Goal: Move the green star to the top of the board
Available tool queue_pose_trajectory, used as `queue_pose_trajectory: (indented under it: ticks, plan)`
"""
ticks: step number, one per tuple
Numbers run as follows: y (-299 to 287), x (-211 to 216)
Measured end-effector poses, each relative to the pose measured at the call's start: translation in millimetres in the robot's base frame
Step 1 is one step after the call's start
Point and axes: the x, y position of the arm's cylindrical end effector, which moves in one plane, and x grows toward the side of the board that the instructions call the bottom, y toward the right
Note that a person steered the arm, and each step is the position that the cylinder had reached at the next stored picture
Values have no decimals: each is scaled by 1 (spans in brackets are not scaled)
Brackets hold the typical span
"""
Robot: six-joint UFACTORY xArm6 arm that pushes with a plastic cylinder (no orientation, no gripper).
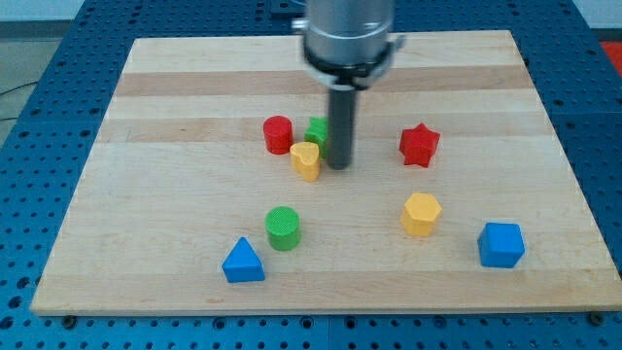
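Observation:
The green star (316, 130) lies near the board's middle, partly hidden behind the rod and the yellow heart-shaped block (306, 160). My tip (338, 164) rests on the board just right of the yellow block and just below-right of the green star. A red cylinder (278, 134) stands touching or nearly touching the star on its left.
A red star (420, 145) lies to the right. A yellow hexagon (421, 214), a blue cube (501, 244), a green cylinder (283, 228) and a blue triangle (242, 262) sit in the lower half. The wooden board (175, 107) has blue pegboard around it.

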Motion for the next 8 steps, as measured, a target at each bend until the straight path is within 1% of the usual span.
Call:
queue_pose_trajectory:
  ticks: [1, 2, 3, 4, 5, 6, 8]
  plan:
    - [-38, -60]
    - [-15, -66]
    - [-15, -29]
    - [23, -54]
    - [-23, -84]
    - [-83, -110]
    - [-20, -101]
